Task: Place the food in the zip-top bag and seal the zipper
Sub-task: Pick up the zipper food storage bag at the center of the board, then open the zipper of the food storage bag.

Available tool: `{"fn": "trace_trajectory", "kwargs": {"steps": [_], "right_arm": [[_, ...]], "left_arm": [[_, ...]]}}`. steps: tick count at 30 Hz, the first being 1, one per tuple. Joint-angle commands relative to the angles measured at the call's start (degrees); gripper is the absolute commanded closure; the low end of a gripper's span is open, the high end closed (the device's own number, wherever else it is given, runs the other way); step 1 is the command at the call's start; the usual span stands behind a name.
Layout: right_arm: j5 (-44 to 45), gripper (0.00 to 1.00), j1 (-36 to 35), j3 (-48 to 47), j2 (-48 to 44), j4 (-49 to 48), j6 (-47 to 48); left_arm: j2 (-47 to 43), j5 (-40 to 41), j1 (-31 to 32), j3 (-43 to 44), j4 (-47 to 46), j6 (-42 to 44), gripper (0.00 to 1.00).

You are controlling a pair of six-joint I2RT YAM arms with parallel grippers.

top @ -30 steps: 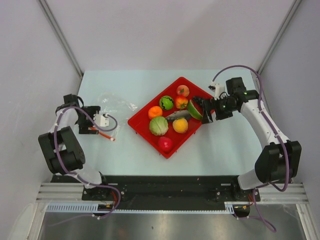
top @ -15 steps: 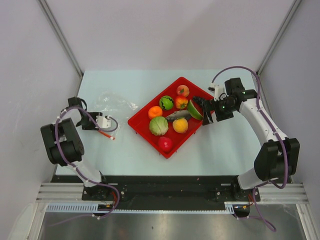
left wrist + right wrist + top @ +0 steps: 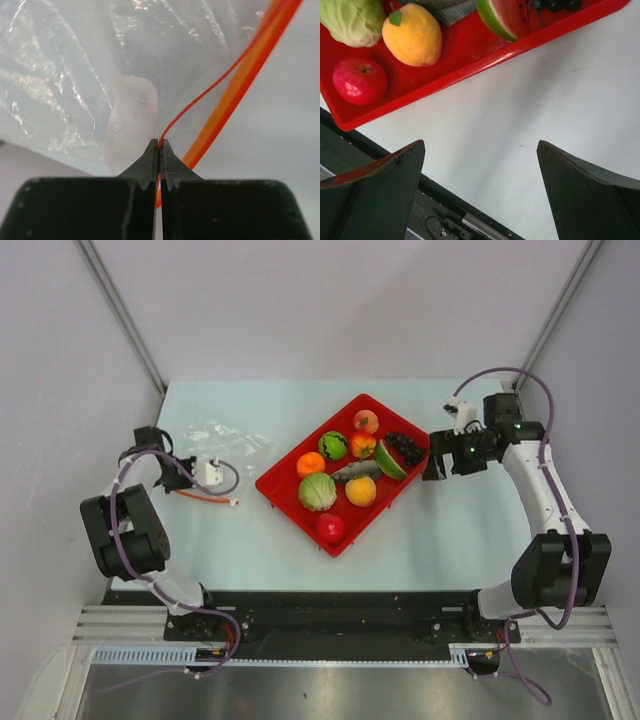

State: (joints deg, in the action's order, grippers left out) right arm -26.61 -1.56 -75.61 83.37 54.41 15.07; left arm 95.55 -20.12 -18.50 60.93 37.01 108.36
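Pinching zipper (image 3: 239,81), left end effector (image 3: 159,145) fully closed

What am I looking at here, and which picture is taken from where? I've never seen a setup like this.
Two robot arms are bolted to a table. One picture looks down from a fixed camera above. The other two come from small cameras on each wrist, so each shows its own pincer. The red tray holds toy food. The left pincer is shut on the orange-red zipper of the clear bag. The right pincer is open and empty, above bare table beside the tray.
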Motion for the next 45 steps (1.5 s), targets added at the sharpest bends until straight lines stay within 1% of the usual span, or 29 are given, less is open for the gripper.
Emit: {"fn": "trace_trajectory", "kwargs": {"steps": [1, 3, 4, 6, 7, 9, 10, 12, 13, 15, 16, 17, 18, 19, 21, 22, 24, 25, 27, 28, 29, 31, 32, 34, 35, 36, 41, 45], "right_arm": [[-8.44, 0.00, 3.50, -3.22, -4.79, -3.08, 1.63], [-9.16, 0.00, 2.97, -3.57, -5.94, -4.14, 1.80], [-9.60, 0.00, 2.62, -4.18, -6.12, -4.49, 1.28], [-10.91, 0.00, 1.92, -4.89, -6.38, -5.37, 0.14], [-11.61, 0.00, 1.74, -5.59, -6.38, -5.72, -1.52], [-13.89, 0.00, 1.74, -6.12, -6.64, -8.17, -4.16], [-14.78, 0.00, 0.00, -6.39, -6.73, -10.88, -7.30], [-16.27, 0.00, -2.20, -6.39, -7.00, -14.40, -10.92], [-16.71, 0.00, -3.35, -6.30, -7.00, -18.42, -13.29], [-17.86, 0.00, -6.68, -5.95, -6.47, -23.27, -21.02], [-17.95, 0.01, -7.92, -5.86, -6.12, -28.35, -23.57], [-17.95, 0.02, -9.06, -5.77, -5.68, -31.09, -28.73], [-17.60, 0.05, -12.20, -5.69, -4.55, -33.82, -31.04], [-17.08, 0.07, -13.71, -5.77, -3.93, -39.33, -33.07], [-14.71, 0.12, -17.40, -7.08, -2.08, -44.11, -38.24], [-13.83, 0.12, -21.42, -7.96, 0.54, -47.26, -39.75], [-11.37, 0.14, -25.14, -12.07, 3.45, -49.31, -43.09], [-10.75, 0.15, -28.81, -13.67, 6.86, -51.14, -44.06], [-9.08, 0.16, -32.17, -16.22, 10.21, -53.52, -46.00], [-8.38, 0.17, -33.67, -19.19, 11.80, -55.80, -47.23], [-7.93, 0.18, -36.55, -20.52, 14.94, -56.60, -47.85], [-6.18, 0.19, -38.94, -25.69, 17.95, -58.10, -49.34], [-5.82, 0.19, -41.39, -27.64, 21.10, -58.63, -50.04], [-5.56, 0.20, -43.60, -30.72, 24.01, -59.86, -51.10], [-5.38, 0.20, -44.48, -33.95, 25.25, -59.95, -51.11], [-4.77, 0.20, -46.23, -35.20, 27.35, -60.12, -51.28], [-2.05, 0.23, -49.85, -41.88, 32.11, -58.55, -48.92], [0.94, 0.26, -51.52, -43.82, 34.75, -58.37, -47.51]], "left_arm": [[-5.36, -3.70, -0.04, 8.92, 5.08, -22.15, 1.00], [-7.39, -4.13, 0.04, 11.31, 9.20, -29.05, 1.00], [-8.00, -5.01, 0.04, 13.50, 10.96, -35.34, 1.00], [-10.37, -5.28, 0.22, 14.92, 14.04, -42.66, 1.00], [-11.08, -5.02, 0.13, 16.05, 14.57, -50.45, 1.00], [-13.10, -4.75, 0.40, 17.03, 15.98, -58.05, 1.00], [-13.80, -4.58, 0.31, 17.99, 16.42, -65.83, 1.00], [-15.82, -5.36, 0.31, 19.14, 18.35, -72.99, 1.00], [-16.70, -5.54, 0.48, 19.23, 18.62, -81.12, 1.00], [-19.85, -4.15, 1.88, 18.62, 17.57, -89.16, 1.00], [-20.83, -3.53, 2.59, 18.27, 16.52, -95.90, 1.00], [-22.23, -4.39, 3.90, 17.92, 16.08, -98.31, 1.00], [-23.38, -4.75, 4.52, 17.56, 15.55, -100.42, 1.00], [-26.00, -4.84, 5.14, 16.25, 13.37, -105.14, 1.00], [-28.13, -5.02, 6.89, 15.02, 11.42, -109.74, 1.00], [-29.70, -5.02, 7.51, 14.32, 10.37, -113.42, 1.00], [-30.68, -4.49, 8.66, 14.05, 9.74, -116.86, 1.00], [-31.12, -4.06, 8.83, 14.04, 9.40, -120.10, 1.00], [-32.17, -2.22, 9.01, 14.22, 9.57, -122.41, 1.00], [-32.44, -0.29, 9.01, 14.66, 10.09, -123.81, 1.00], [-33.05, 0.95, 9.01, 14.92, 10.44, -124.26, 1.00], [-33.84, 3.84, 9.01, 15.80, 11.49, -125.14, 1.00], [-34.37, 4.82, 9.01, 15.98, 11.76, -125.32, 1.00], [-36.30, 6.57, 9.01, 15.80, 11.94, -126.28, 1.00], [-36.92, 7.54, 9.10, 15.63, 11.94, -126.63, 1.00], [-37.88, 7.72, 9.10, 15.54, 12.20, -126.81, 1.00], [-39.12, 7.12, 9.18, 15.71, 15.89, -127.08, 1.00], [-39.65, 6.85, 9.89, 15.63, 17.83, -125.59, 1.00]]}}
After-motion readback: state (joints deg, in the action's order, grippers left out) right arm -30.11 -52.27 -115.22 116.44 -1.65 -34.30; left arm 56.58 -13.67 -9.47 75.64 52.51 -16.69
